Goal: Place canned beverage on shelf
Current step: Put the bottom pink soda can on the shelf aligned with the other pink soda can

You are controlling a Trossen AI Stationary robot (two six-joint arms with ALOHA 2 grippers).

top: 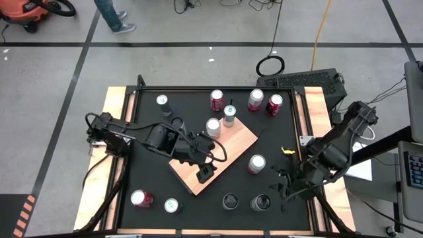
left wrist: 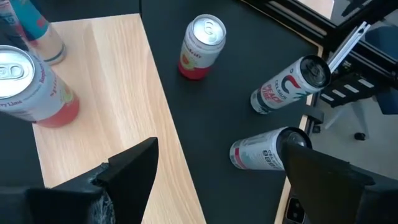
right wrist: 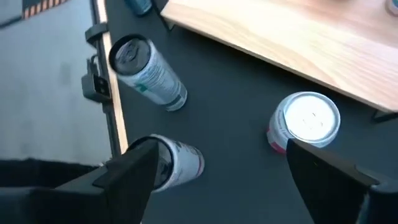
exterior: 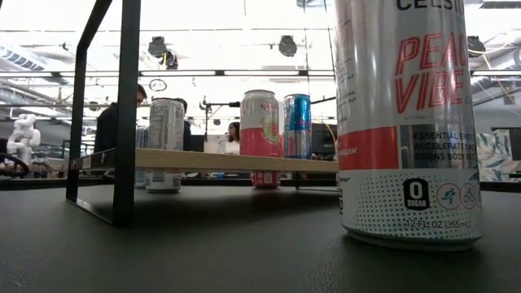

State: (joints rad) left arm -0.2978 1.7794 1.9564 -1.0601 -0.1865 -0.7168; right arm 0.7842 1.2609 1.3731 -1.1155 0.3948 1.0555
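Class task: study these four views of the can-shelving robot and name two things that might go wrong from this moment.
1. The left pincer hovers open above the shelf, where two cans stand close together; a low sweep might topple them.
2. The right pincer is open above the mat beside the can with the pink base, while two dark-topped cans stand nearby; reaching past could knock one.
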